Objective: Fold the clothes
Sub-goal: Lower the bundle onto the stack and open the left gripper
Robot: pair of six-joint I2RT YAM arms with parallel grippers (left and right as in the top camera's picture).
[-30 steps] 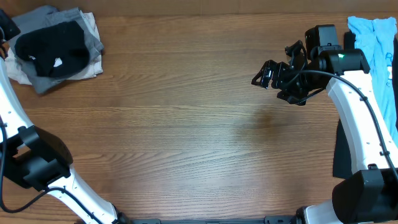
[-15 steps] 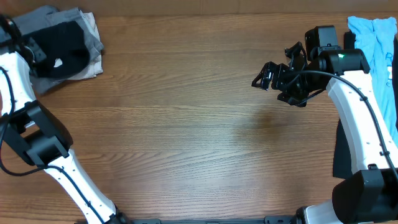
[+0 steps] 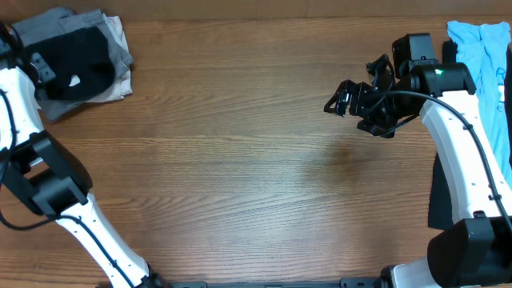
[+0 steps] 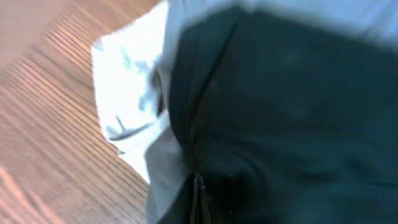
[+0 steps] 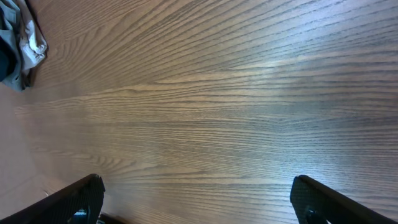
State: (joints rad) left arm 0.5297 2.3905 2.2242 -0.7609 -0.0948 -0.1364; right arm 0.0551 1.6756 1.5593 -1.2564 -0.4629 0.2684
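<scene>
Left gripper [image 4: 196, 190] dropped down onto pile [image 3: 120, 78], upper left; right gripper [image 5: 199, 205] unmoved, wide, empty. Left pinched shut at black shirt [image 4: 298, 112], hold unclear. Best: pull shirt clear, spread flat mid-frame.

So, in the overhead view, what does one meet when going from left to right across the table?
Clothes pile → bare table → right gripper, open → blue shirt.
</scene>
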